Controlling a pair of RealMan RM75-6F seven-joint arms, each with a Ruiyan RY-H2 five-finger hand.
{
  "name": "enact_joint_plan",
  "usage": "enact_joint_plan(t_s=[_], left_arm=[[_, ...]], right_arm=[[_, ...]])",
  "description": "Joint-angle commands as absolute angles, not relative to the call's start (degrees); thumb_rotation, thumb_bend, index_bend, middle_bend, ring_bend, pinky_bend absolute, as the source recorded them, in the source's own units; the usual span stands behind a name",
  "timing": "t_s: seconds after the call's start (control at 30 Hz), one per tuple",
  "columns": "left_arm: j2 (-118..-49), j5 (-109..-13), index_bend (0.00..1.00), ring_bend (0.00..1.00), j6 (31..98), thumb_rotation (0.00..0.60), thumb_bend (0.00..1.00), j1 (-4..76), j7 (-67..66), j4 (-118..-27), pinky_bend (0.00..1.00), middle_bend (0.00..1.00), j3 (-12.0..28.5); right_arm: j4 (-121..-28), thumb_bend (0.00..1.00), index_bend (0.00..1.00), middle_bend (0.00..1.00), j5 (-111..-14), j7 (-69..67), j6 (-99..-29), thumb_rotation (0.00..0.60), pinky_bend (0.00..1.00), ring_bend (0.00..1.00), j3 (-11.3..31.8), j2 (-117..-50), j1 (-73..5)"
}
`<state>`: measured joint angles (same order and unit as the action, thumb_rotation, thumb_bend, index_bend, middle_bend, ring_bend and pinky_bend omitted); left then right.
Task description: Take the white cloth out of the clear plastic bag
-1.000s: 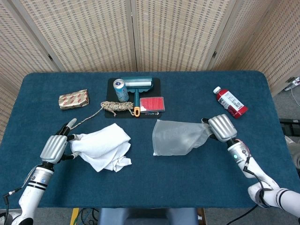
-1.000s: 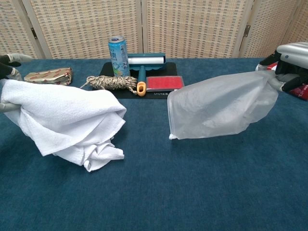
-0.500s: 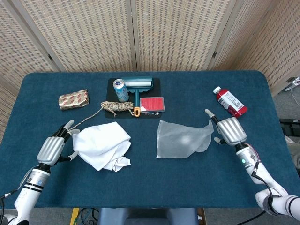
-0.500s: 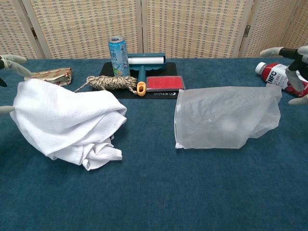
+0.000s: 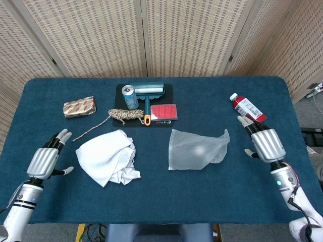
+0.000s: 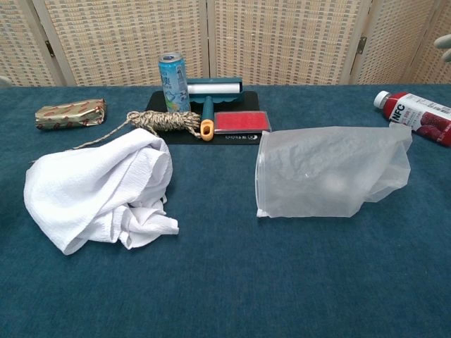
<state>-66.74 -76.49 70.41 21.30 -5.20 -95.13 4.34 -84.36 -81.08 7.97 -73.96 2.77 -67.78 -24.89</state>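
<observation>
Silver left hand (image 5: pixel 44 160), fingers apart & empty, sits just left of white cloth (image 5: pixel 109 157), heaped on surface (image 5: pixel 161 201). Right hand (image 5: pixel 266 144) likewise spread, empty, right of clear plastic bag (image 5: pixel 196 149), lying flat, cloth well apart. Extraction looks done.

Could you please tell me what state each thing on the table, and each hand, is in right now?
white cloth: out of the bag, crumpled on the table.
clear plastic bag: empty, lying flat.
left hand: open, holding nothing.
right hand: open, holding nothing.
can: upright.
red bottle: lying on its side, capped.
rope: coiled, one end trailing.
</observation>
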Motion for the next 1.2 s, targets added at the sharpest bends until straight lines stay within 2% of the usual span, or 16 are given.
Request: enact_joint_plan(t_s=[0.03, 0.43, 0.8, 1.2], left_arm=[[-65.4, -76.9, 0.00, 0.00, 71.3, 0.600, 0.07, 20.3, -5.1, -95.3, 0.21, 0.00, 3.8], [-60.3, -79.3, 0.00, 0.00, 77.3, 0.600, 0.07, 15.1, -5.8, -94.0, 0.21, 0.00, 1.8], [-57.4, -79.7, 0.00, 0.00, 83.5, 0.600, 0.07, 9.1, -6.0, -94.5, 0.21, 0.00, 0.5], [-58.5, -80.7, 0.00, 0.00, 84.7, 0.600, 0.07, 7.4, -8.8, -94.8, 0.21, 0.00, 0.4]], right_arm=[[-87.1, 0.00, 0.06, 0.21, -81.7, 9.1, -77.7, 0.600, 0.45, 0.20, 2.3, -65.3, -21.6], [-92.2, 0.00, 0.10, 0.25, -83.8, 13.6, -87.3, 0.600, 0.44, 0.20, -1.4, -61.8, -11.3], [-91.7, 0.00, 0.10, 0.25, -85.2, 9.7, -94.4, 0.600, 0.44, 0.20, -3.0, -61.5, -3.1], [-89.8, 0.00, 0.10, 0.25, -85.8, 6.7, -95.2, 0.600, 0.44, 0.20, -1.7, -62.3, -0.5]])
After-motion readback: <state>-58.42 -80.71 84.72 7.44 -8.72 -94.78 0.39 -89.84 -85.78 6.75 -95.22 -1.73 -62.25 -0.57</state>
